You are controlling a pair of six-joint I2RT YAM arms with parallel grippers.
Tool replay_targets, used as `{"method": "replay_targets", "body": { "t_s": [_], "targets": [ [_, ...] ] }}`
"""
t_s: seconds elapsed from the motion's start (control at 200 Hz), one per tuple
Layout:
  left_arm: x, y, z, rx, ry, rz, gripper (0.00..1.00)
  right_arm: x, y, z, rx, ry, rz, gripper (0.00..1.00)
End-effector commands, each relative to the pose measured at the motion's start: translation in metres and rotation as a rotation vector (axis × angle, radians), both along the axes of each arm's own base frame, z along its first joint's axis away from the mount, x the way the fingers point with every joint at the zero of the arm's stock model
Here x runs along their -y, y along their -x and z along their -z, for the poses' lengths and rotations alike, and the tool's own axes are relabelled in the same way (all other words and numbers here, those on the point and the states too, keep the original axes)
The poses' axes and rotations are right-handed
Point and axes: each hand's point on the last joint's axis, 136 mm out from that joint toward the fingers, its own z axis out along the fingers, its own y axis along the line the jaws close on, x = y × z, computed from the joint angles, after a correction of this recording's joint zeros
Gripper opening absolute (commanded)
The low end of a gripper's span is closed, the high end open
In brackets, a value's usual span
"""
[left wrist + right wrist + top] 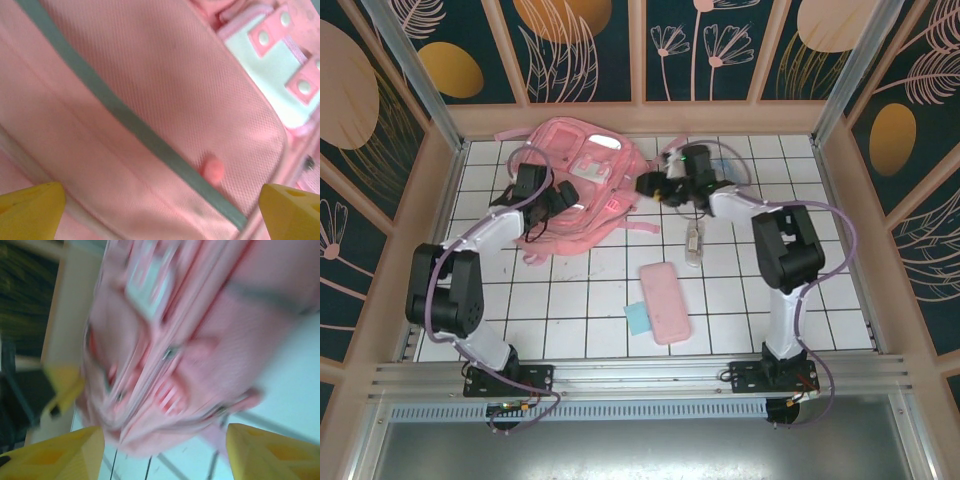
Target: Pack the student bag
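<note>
Pink fabric takes up most of my left wrist feed: the bag (150, 75) sits right under the left gripper (162, 189). Its yellow fingers (30, 210) stand at the two bottom corners, spread wide and released. Nothing is pinched between them. A grey stripe (125, 120) runs slantwise across the cloth, with a small pink stud (214, 170) just beside it.

From the top camera, the bag (585, 165) lies flat on the white tiled table (820, 300), toward the far wall. The left gripper (555, 197) hangs over the bag's near left part. The right gripper (648, 185) is just off the bag's right edge.

My right wrist feed is smeared. I can still make out the bag (200, 340) ahead of the right gripper (165, 432), whose fingers (260, 450) are apart, unclenched, with tile showing low between them. I cannot tell whether they touch the bag's edge.

Nearer than the bag and to its right lies a small clear item (694, 243). Nearer again is a flat pink case (665, 302), with a small blue piece (638, 320) touching its left side. All three lie apart from the bag.
</note>
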Motion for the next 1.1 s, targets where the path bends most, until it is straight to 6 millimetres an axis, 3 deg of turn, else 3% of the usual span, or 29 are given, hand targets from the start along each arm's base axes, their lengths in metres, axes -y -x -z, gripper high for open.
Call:
{"method": "replay_targets", "body": {
  "t_s": [0.0, 0.195, 0.48, 0.505, 0.54, 0.59, 0.65, 0.73, 0.771, 0.911, 0.931, 1.096],
  "targets": [
    [0.027, 0.010, -0.010, 0.051, 0.242, -0.044, 0.99, 0.026, -0.037, 0.014, -0.019, 0.027, 0.128, 0.68],
    [0.018, 0.028, 0.027, 0.003, 0.260, -0.135, 0.98, 0.006, -0.078, 0.042, -0.060, -0.013, 0.133, 0.69],
    [0.015, 0.039, 0.055, -0.049, 0.229, -0.132, 0.98, -0.048, -0.086, 0.073, -0.114, -0.045, 0.082, 0.66],
    [0.015, 0.039, 0.056, -0.051, 0.226, -0.130, 0.98, -0.053, -0.087, 0.074, -0.124, -0.052, 0.074, 0.61],
    [0.014, 0.039, 0.057, -0.049, 0.219, -0.129, 0.98, -0.058, -0.088, 0.076, -0.134, -0.063, 0.059, 0.41],
    [0.011, 0.038, 0.061, -0.049, 0.188, -0.129, 0.98, -0.058, -0.087, 0.076, -0.133, -0.071, 0.062, 0.21],
    [0.004, 0.033, 0.066, -0.040, 0.129, -0.130, 0.98, -0.051, -0.082, 0.071, -0.122, -0.078, 0.080, 0.00],
    [0.000, 0.019, 0.072, -0.032, 0.077, -0.125, 0.99, -0.035, -0.070, 0.059, -0.120, -0.106, 0.109, 0.00],
    [0.002, 0.013, 0.085, -0.053, 0.064, -0.118, 0.99, -0.027, -0.061, 0.051, -0.123, -0.132, 0.117, 0.00],
    [0.011, -0.022, 0.101, -0.045, 0.046, -0.090, 0.98, -0.011, -0.019, 0.027, -0.154, -0.230, 0.132, 0.00],
    [0.014, -0.035, 0.094, -0.020, 0.052, -0.086, 0.98, -0.011, -0.014, 0.027, -0.164, -0.239, 0.133, 0.00],
    [0.027, -0.083, 0.081, 0.047, 0.037, -0.034, 0.98, -0.007, 0.021, 0.020, -0.247, -0.348, 0.197, 0.00]
  ]
}}
